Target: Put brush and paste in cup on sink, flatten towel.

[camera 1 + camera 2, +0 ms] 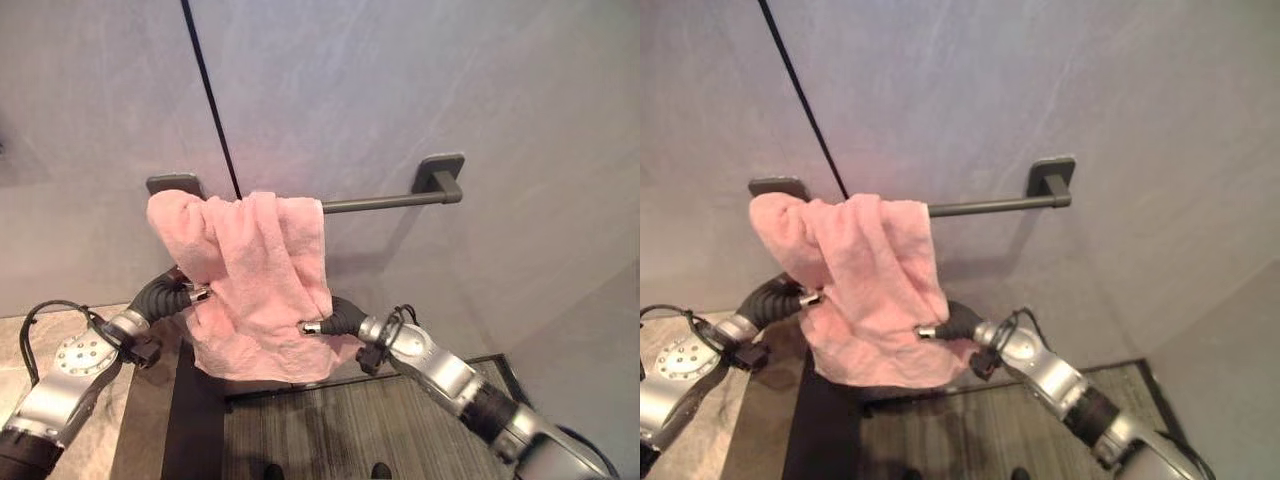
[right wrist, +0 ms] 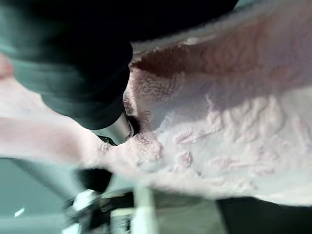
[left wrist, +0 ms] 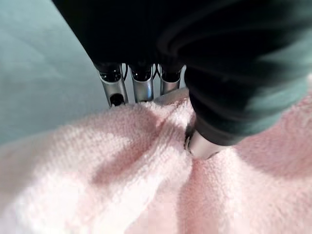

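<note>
Pink towel (image 1: 255,280) hangs bunched at the rail's (image 1: 380,204) left end. Left hand (image 3: 141,85) and right hand (image 2: 114,129) are in its folds; both are nearly closed on the cloth. Best: draw the edges apart evenly along the rail.

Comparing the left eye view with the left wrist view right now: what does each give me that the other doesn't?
Left eye view alone: the grey towel bar on the wall, most of its right part bare, with the pink towel bunched at its left end, and the right robot hand at the towel's lower right edge. Left wrist view alone: a close look at the left robot hand, whose fingers run down into the cloth. Shared: the towel and the left robot hand against it.
</note>
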Robot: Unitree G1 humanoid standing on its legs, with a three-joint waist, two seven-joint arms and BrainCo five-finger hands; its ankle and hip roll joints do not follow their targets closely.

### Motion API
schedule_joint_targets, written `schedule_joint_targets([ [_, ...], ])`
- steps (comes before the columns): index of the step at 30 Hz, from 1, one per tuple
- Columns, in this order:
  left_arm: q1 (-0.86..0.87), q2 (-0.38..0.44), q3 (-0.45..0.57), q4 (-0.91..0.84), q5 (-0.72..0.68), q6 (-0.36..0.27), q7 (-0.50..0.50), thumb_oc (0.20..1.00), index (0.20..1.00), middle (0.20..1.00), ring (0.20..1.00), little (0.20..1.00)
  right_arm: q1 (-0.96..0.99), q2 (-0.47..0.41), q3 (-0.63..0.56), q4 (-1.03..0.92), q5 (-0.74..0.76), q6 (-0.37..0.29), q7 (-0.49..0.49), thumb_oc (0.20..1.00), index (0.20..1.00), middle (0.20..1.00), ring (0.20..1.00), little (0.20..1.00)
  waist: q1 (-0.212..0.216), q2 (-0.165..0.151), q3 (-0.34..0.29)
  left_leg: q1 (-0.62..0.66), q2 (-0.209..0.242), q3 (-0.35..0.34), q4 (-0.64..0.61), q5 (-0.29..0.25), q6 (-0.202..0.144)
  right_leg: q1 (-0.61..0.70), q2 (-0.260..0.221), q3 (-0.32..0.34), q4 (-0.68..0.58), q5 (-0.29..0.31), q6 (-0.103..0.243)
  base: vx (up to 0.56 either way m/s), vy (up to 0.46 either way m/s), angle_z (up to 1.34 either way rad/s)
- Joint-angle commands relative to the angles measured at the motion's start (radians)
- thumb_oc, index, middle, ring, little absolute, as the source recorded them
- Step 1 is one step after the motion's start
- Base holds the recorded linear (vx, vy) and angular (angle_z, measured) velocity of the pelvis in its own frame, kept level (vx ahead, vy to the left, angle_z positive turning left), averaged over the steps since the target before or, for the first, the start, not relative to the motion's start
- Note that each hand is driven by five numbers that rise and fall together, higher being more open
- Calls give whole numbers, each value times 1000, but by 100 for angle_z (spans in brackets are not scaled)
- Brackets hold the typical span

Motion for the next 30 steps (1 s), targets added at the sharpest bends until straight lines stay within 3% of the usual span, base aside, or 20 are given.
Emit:
schedule_joint_targets([
  [1,0,59,111,-89,-3,-101,39,200,200,200,200,200,-33,-2,-85,-127,67,-119,15,200,200,200,200,200,5,-33,17,32,-1,20,7,-40,11,6,-86,36,9,68,78,-22,-44,-12],
  [4,91,61,206,-226,-100,-124,0,200,200,200,200,200,42,-33,-105,-238,147,-129,52,200,200,200,200,200,11,-39,16,35,8,22,7,-39,7,7,-80,40,3,68,79,-29,-42,-16],
  [6,98,56,214,-251,-129,-129,-9,200,200,200,200,200,55,-47,-104,-256,165,-131,63,200,200,200,200,200,10,-40,14,36,10,18,7,-38,5,9,-80,37,1,66,79,-9,-13,-2],
  [12,40,36,129,-280,-174,-138,-32,200,200,200,200,200,81,-67,-89,-247,186,-131,62,200,200,200,200,200,3,-38,6,32,12,5,7,-32,-2,21,-82,19,0,58,72,-10,-18,3],
  [14,-24,-10,2,-220,-199,-126,-40,200,200,200,200,200,74,-26,-54,-115,155,-129,35,200,200,200,200,200,-3,-35,3,33,15,1,7,-30,-3,25,-80,13,0,57,68,-12,-5,3],
  [17,-67,-35,-75,-179,-191,-114,-39,200,200,200,200,200,56,17,-37,-28,109,-127,0,200,200,200,200,200,-3,-31,1,36,16,3,7,-30,-3,26,-78,14,-1,57,67,-10,-3,2],
  [18,-99,-78,-134,-133,-177,-108,-14,200,200,200,200,200,49,66,-35,49,101,-139,-44,200,200,200,200,200,-5,-28,-2,38,17,4,7,-28,-3,27,-77,15,-1,58,66,0,0,0],
  [23,-110,-89,-131,-177,-182,-114,-23,200,200,200,200,200,59,67,-84,-22,129,-166,-41,200,200,200,200,200,-15,-28,-4,37,18,6,7,-27,-4,22,-75,22,-1,60,69,0,0,0],
  [25,-87,-144,-112,-184,-187,-121,-11,200,200,200,200,200,87,57,-133,-95,137,-197,-51,200,200,200,200,200,-20,-30,-9,40,20,6,7,-28,-3,23,-74,23,-1,59,68,0,0,0],
  [28,-103,-121,-89,-229,-157,-150,0,200,200,200,200,200,92,52,-164,-150,148,-225,-71,200,200,200,200,200,-21,-27,-10,40,21,4,7,-26,-4,24,-72,23,-1,60,68,0,0,0],
  [29,-115,-182,-78,-285,-313,-138,-63,391,391,391,391,391,103,61,-183,-221,220,-242,-24,200,200,200,200,200,-28,-30,-11,41,23,8,7,-26,-5,20,-72,28,-1,60,70,0,0,0],
  [30,-114,-183,-78,-285,-315,-138,-65,388,388,388,388,388,104,60,-184,-222,221,-242,-23,200,200,200,200,200,-28,-29,-11,41,23,8,7,-27,-5,20,-72,28,-1,60,71,-10,-4,-5],
])
